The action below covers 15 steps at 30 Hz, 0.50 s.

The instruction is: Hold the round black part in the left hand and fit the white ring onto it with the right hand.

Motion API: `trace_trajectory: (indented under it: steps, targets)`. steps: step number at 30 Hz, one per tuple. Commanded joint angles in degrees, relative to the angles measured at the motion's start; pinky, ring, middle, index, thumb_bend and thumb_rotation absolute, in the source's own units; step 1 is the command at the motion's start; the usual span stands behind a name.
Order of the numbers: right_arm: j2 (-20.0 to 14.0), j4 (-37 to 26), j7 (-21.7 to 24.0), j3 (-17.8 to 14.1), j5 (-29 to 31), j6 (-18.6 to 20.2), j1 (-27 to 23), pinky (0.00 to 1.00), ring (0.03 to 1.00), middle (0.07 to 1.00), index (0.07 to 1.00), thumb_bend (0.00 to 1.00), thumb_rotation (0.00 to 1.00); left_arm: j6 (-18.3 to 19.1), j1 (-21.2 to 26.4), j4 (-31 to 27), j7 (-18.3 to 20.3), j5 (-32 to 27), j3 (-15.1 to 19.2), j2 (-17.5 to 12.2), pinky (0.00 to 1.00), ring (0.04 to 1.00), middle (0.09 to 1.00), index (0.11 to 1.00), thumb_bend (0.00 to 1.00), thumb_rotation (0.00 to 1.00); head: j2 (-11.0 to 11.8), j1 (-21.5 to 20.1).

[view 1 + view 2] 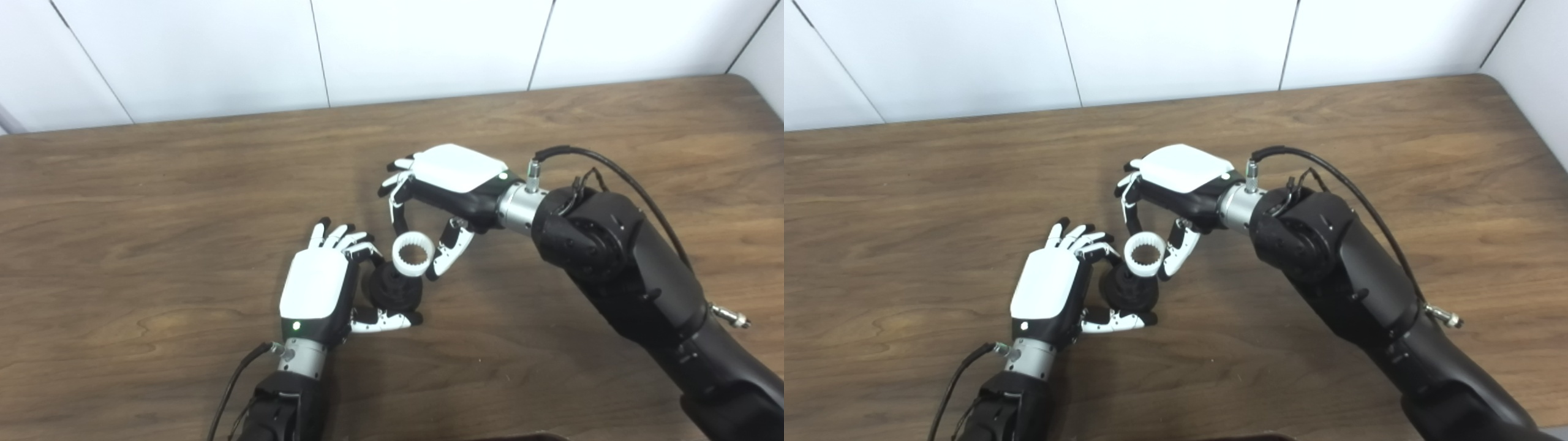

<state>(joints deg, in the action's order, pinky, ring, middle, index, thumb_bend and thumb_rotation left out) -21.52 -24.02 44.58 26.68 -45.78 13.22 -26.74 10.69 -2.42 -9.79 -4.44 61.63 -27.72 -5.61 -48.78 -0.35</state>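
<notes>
The round black part point(395, 288) sits in my left hand point(318, 288), gripped between a bent finger above and the thumb below, just over the wooden table point(153, 202). The white ring point(413, 253), toothed on its inside, is held over the black part's upper right edge. My right hand point(450, 184) reaches in from the right and pinches the ring between a finger point(398, 214) on its far side and the thumb point(446, 251) on its right. In the right eye view the ring point(1145, 254) overlaps the top of the black part point(1130, 288).
The table's back edge meets a white panelled wall point(429, 49). My right arm point(618, 263) crosses the table's lower right, with a black cable looping over its wrist. A cable also trails from my left wrist point(300, 355).
</notes>
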Motion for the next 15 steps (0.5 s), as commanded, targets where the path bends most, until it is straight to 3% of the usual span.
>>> trace_trajectory:
  steps: [1, 15]
  targets:
    - [0.3, -0.8, -0.6, -0.3, -0.3, -1.4, -1.5, 0.99, 0.966, 0.856, 0.483, 0.53, 0.14, 0.9, -0.2, 1.7, 1.8, 1.0, -0.5, 0.1, 1.0, 0.889, 0.788, 0.484, 0.52, 0.06, -0.1, 0.2]
    - [0.9, 0.5, -0.6, 0.3, -0.5, -2.7, -1.1, 0.99, 0.962, 0.857, 0.484, 0.53, 0.14, 1.4, 0.0, 1.4, 2.4, 1.5, -0.4, 0.3, 1.0, 0.891, 0.792, 0.484, 0.52, 0.06, -0.5, 1.1]
